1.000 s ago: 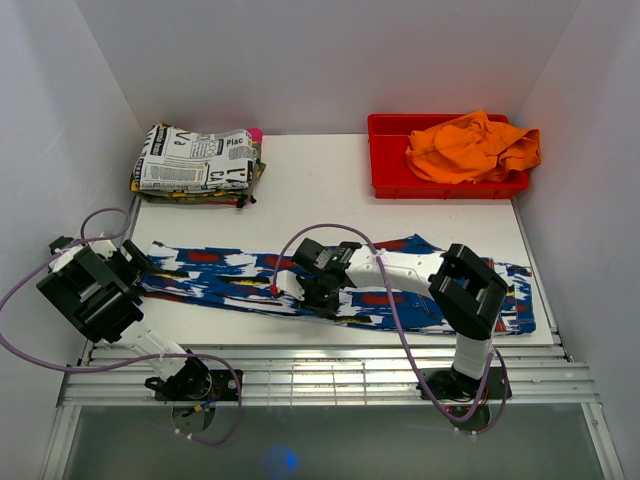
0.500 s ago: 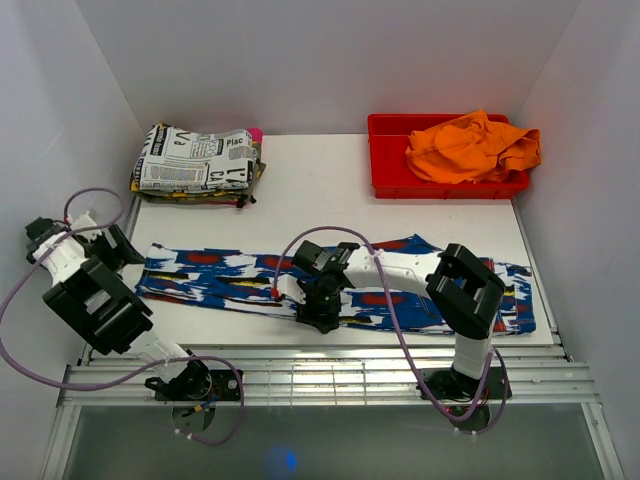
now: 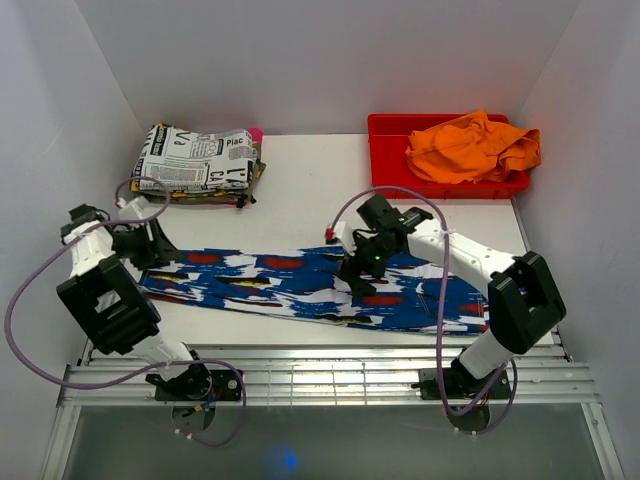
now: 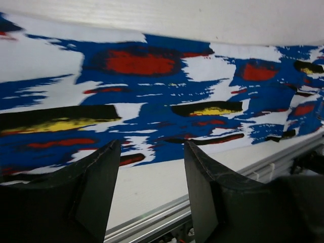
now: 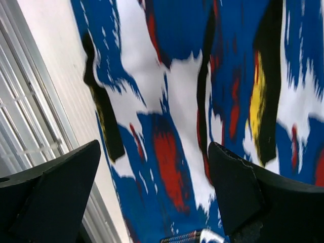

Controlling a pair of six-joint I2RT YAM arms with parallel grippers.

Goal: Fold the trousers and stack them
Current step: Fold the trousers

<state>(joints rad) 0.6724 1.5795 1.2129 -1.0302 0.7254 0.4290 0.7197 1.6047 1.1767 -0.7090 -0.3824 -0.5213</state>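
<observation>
The trousers (image 3: pixel 270 280), royal blue with white streaks and red, black and yellow patches, lie flat in a long strip across the near half of the table. My left gripper (image 3: pixel 158 250) hangs at their left end. In the left wrist view it (image 4: pixel 152 149) is open, with only white table between its fingers and the trousers (image 4: pixel 152 86) just beyond the tips. My right gripper (image 3: pixel 362 268) hovers over the middle of the strip. In the right wrist view it (image 5: pixel 154 147) stands wide open above the trousers (image 5: pixel 177 101), holding nothing.
A folded stack topped with newspaper-print cloth (image 3: pixel 195 165) sits at the back left. A red bin (image 3: pixel 390 180) at the back right holds an orange cloth (image 3: pixel 470 145). A slatted metal rail (image 3: pixel 320 372) runs along the table's near edge.
The right gripper let go of the cloth, opened wide and moved back and right over the trousers. The left gripper swung in to their left end, jaws narrowing a little. The strip's right end is now hidden behind the right arm.
</observation>
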